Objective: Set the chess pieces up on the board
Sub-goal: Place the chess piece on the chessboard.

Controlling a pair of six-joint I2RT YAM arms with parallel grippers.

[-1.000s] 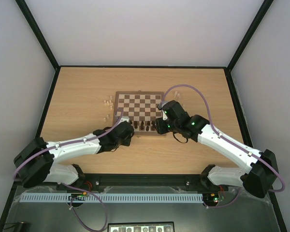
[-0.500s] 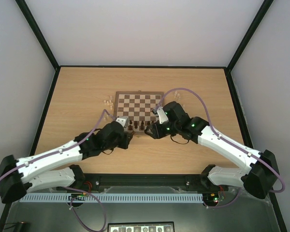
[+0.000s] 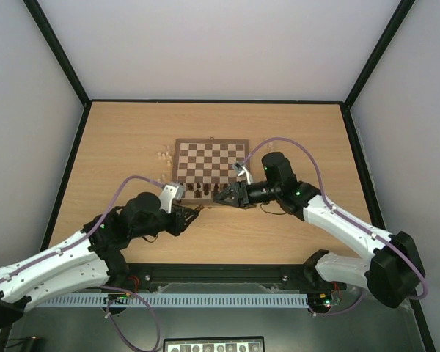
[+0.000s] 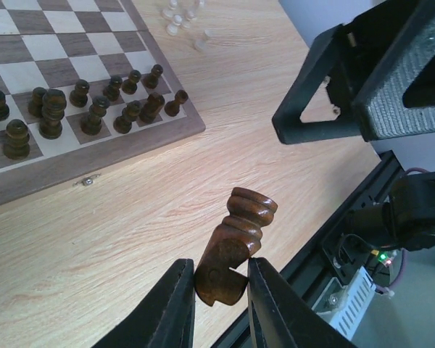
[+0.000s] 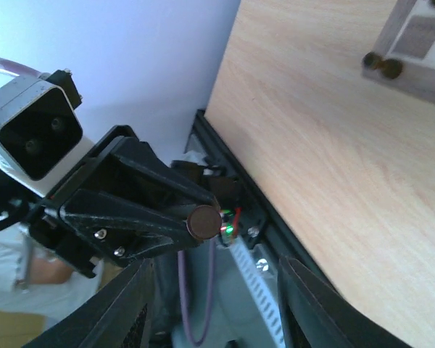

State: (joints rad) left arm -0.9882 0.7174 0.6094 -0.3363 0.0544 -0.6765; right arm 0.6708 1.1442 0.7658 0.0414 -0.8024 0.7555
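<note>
Partly set: dark brown wooden chessmen (image 4: 94, 116) on checked wooden board (image 4: 18, 76), cream chessmen (image 4: 177, 22) beside it; left gripper (image 4: 221, 272) pinching dark piece (image 4: 239, 225), right gripper (image 5: 216, 290) wide.

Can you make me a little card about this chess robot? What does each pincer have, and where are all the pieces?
left pincer: shut on one dark brown piece, held above the table, off the board
right pincer: open, nothing in it
dark pieces: standing on the board along the edge nearest the arms
pale pieces: bunched on the table beside the board
</note>
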